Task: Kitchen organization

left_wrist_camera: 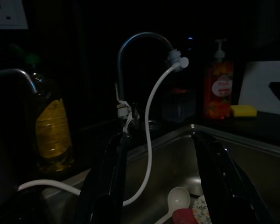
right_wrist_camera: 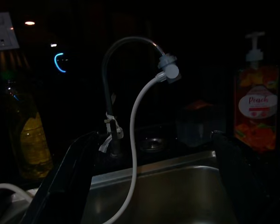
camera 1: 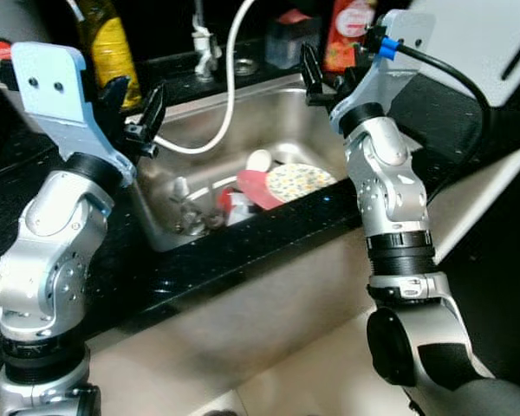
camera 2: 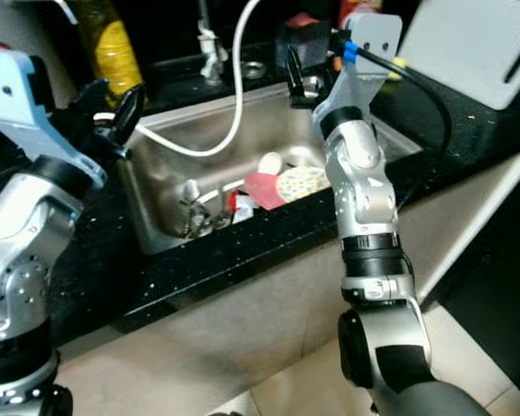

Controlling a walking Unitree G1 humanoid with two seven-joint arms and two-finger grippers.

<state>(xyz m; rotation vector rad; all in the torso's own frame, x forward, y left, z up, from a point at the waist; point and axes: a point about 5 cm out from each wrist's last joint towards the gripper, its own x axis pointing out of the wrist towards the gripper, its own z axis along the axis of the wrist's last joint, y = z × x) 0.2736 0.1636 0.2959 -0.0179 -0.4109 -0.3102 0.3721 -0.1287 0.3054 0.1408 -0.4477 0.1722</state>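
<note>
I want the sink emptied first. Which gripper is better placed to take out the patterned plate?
Probably the right gripper: it hovers open over the sink's right side, nearer the patterned plate. The left gripper is over the left rim.

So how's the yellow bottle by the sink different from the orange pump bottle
The yellow bottle stands on the counter left of the faucet; the orange pump bottle stands to its right, beside a yellow sponge. The yellow bottle holds yellow liquid under a dark top; the pump bottle is orange-red with a white pump and a white label. Both stand upright behind the sink.
</note>
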